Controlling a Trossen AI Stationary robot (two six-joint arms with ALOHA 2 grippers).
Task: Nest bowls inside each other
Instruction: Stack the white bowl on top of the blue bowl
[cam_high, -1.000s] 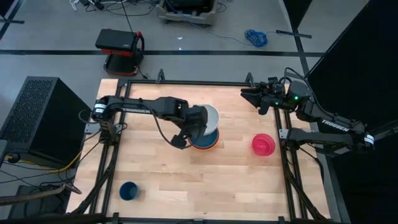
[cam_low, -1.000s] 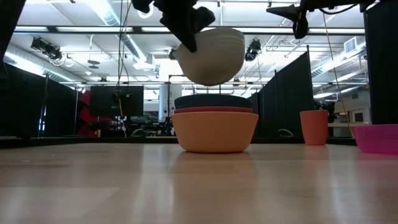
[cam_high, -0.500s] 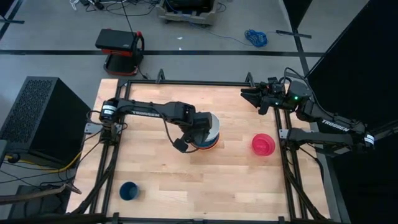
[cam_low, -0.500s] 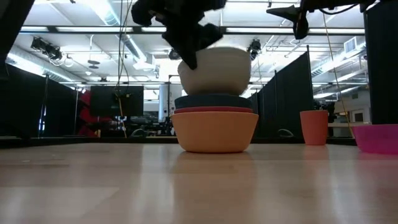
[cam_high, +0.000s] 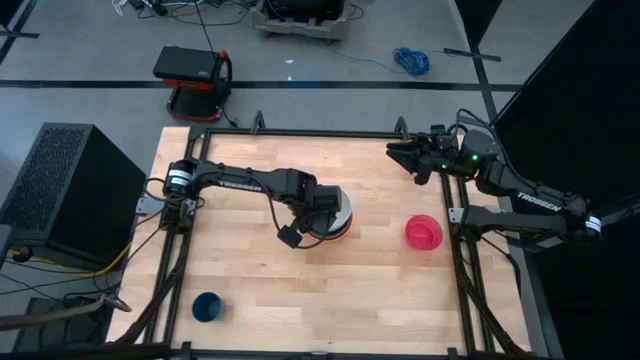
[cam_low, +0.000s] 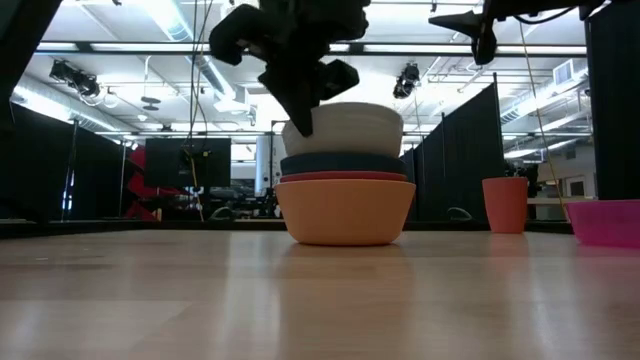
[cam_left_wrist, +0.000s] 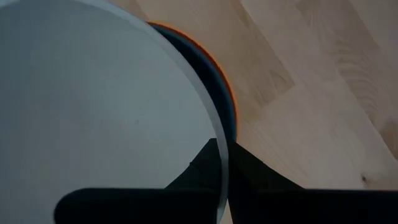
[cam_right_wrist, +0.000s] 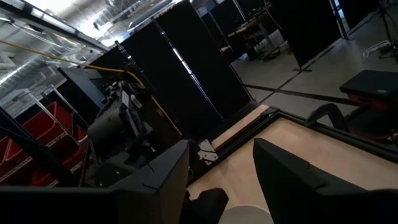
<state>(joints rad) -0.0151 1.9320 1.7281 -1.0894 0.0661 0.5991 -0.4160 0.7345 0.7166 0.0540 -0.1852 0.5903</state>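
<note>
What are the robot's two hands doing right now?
Left gripper: shut on the white bowl's rim.
Right gripper: open, holding nothing.

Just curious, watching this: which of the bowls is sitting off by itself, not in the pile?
The pink bowl, alone toward the table's right side. The orange, red and teal-blue ones are stacked together mid-table, with the white one being lowered onto them.

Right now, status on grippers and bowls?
Left gripper shut on white bowl, being lowered onto stack. Right gripper open, parked. Pink bowl pending.

Off-task items, table and surrounds

Small dark blue cup (cam_high: 208, 306) lower left on the wooden table (cam_high: 260, 280); narrow orange cup (cam_low: 505, 204) right in low view; red-black case (cam_high: 194, 78) and blue cable coil (cam_high: 411, 61) on floor, upper frame.
</note>
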